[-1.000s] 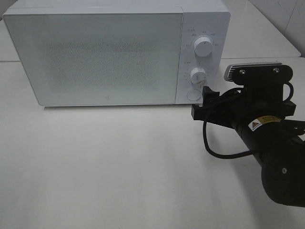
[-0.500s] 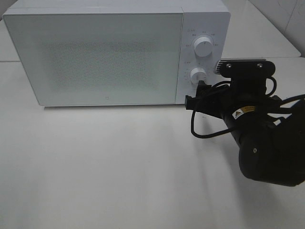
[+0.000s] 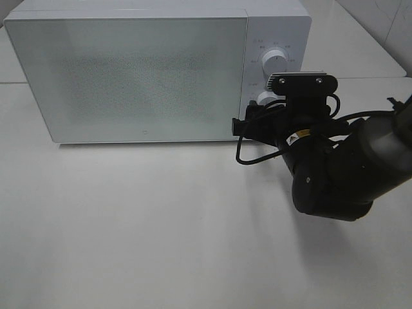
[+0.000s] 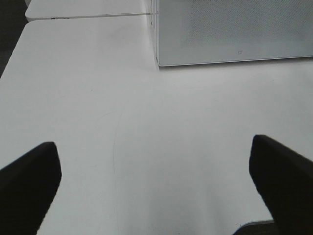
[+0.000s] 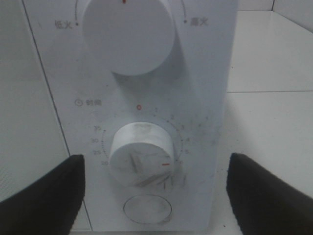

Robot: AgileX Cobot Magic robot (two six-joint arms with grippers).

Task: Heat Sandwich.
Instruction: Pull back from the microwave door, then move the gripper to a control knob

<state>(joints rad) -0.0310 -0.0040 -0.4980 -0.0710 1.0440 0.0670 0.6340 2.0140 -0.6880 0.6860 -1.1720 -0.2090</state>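
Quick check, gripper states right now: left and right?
Left gripper: open, holding nothing.
Right gripper: open, holding nothing, aimed at the timer dial.

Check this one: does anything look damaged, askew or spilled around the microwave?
The lower knob on the microwave looks scuffed, with grey smudges on the white panel beside it. The microwave stands shut and square, and nothing is spilled.

The microwave [image 3: 277, 16] has a smooth white plastic-looking shell and a glossy, finely speckled door [image 3: 135, 77]. Of its 2 dials, the lower dial [image 5: 142, 154] looks scuffed. The table [image 3: 129, 225] is matt white; the right arm's casing [image 3: 335, 174] satin black.
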